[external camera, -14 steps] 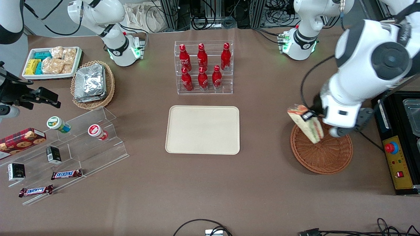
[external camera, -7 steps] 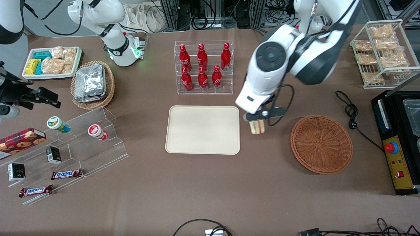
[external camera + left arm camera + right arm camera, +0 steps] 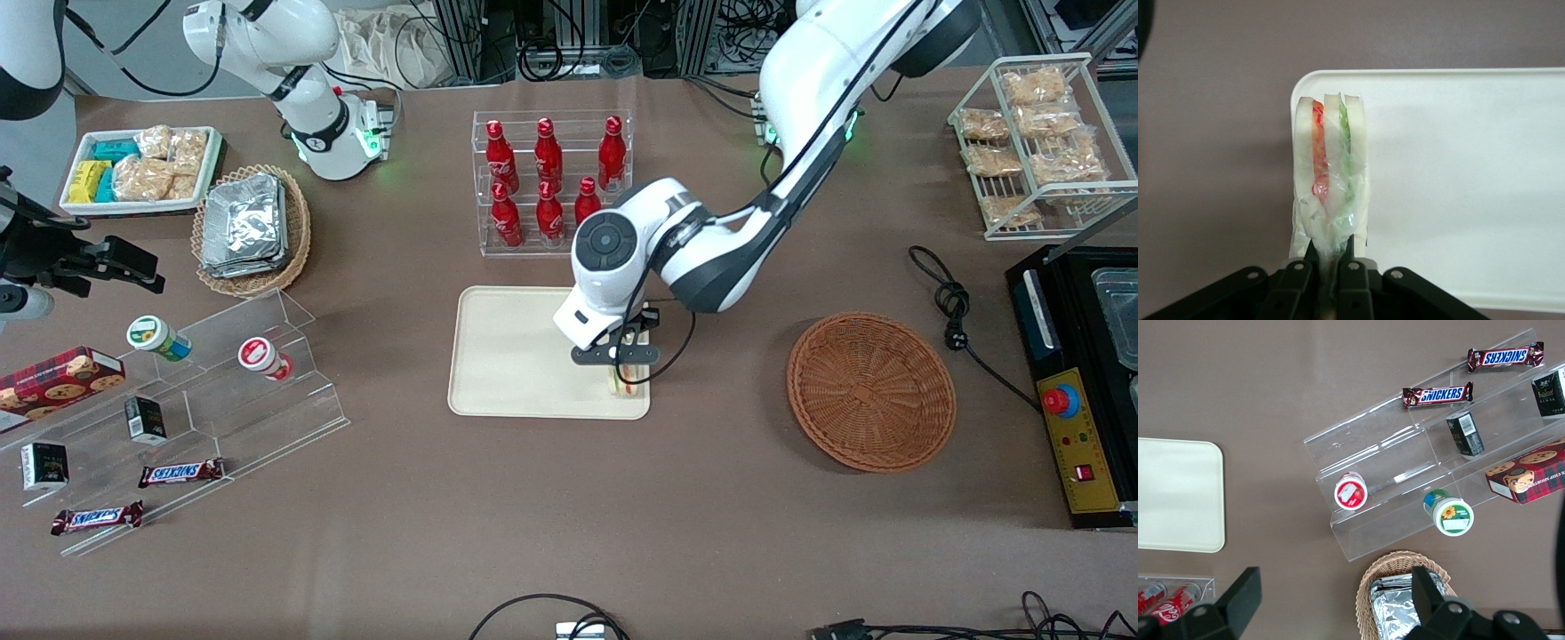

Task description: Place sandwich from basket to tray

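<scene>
Brown counter (image 3: pixel 569 533), cream tray (image 3: pixel 516 356) at its centre, gripper (image 3: pixel 622 363) clamped on the wrapped sandwich (image 3: pixel 628 382), held upright over the tray's near corner toward the working arm's end, wicker basket (image 3: pixel 871 391) well apart, red bottles (image 3: pixel 548 182) farther back.

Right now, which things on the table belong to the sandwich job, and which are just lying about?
Job: sandwich, clamped in the hand over the tray's corner nearest the basket.

Lying about: cola bottles, foil packets, Snickers bars, cookie box, bagged snacks.
</scene>
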{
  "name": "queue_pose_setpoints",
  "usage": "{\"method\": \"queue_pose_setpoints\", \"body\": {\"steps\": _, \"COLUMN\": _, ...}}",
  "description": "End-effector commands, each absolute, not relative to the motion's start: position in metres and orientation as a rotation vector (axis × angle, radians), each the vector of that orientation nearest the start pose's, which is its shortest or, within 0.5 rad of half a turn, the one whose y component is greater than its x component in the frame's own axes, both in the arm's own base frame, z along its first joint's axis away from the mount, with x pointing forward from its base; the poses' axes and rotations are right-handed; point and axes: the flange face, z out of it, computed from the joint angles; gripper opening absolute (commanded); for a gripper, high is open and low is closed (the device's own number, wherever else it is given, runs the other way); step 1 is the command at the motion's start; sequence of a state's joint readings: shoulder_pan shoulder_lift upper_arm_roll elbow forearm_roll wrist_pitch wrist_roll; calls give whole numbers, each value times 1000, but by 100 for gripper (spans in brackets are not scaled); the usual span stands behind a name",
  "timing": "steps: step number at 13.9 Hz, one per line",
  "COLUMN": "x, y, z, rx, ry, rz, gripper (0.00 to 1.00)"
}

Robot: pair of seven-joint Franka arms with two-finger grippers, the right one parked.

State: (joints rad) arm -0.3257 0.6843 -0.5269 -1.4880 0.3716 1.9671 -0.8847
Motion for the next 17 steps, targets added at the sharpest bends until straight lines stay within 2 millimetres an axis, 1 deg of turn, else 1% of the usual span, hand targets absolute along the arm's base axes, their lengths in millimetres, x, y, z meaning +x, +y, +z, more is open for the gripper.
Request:
{"method": "queue_pose_setpoints", "body": {"steps": 1, "x": 524, "y": -473, "z": 282, "rx": -3045, "ry": 85, "rz": 52, "gripper": 12}}
{"method": "queue_pose_setpoints", "body": {"steps": 2, "x": 524, "y": -474, "z": 275, "rx": -3048, "ry": 92, "rz": 55, "gripper": 15}}
{"method": "queue_pose_setpoints", "body": {"steps": 5, "x": 520, "y": -475, "z": 257, "rx": -3063, "ry": 101, "rz": 65, "gripper": 19}}
{"method": "queue_pose_setpoints", "body": {"steps": 7, "x": 520, "y": -472, "z": 249, "rx": -3085, "ry": 83, "rz": 50, "gripper": 30}}
{"method": "queue_pose_setpoints", "body": {"steps": 8, "x": 518, "y": -472, "z": 245, "rx": -3095, "ry": 81, "rz": 44, "gripper": 61}}
{"method": "queue_pose_setpoints", "body": {"steps": 9, "x": 517, "y": -473, "z": 244, "rx": -3099, "ry": 84, "rz": 43, "gripper": 100}}
{"method": "queue_pose_setpoints", "body": {"steps": 12, "x": 519, "y": -469, "z": 246, "rx": -3094, "ry": 2, "rz": 46, "gripper": 100}}
{"method": "queue_pose_setpoints", "body": {"steps": 14, "x": 519, "y": -471, "z": 257, "rx": -3095, "ry": -69, "rz": 15, "gripper": 100}}
{"method": "queue_pose_setpoints", "body": {"steps": 15, "x": 520, "y": -471, "z": 273, "rx": -3096, "ry": -71, "rz": -17, "gripper": 100}}
{"method": "queue_pose_setpoints", "body": {"steps": 16, "x": 523, "y": -466, "z": 294, "rx": -3084, "ry": -90, "rz": -47, "gripper": 100}}
{"method": "queue_pose_setpoints", "body": {"steps": 17, "x": 532, "y": -450, "z": 322, "rx": -3060, "ry": -130, "rz": -73, "gripper": 100}}
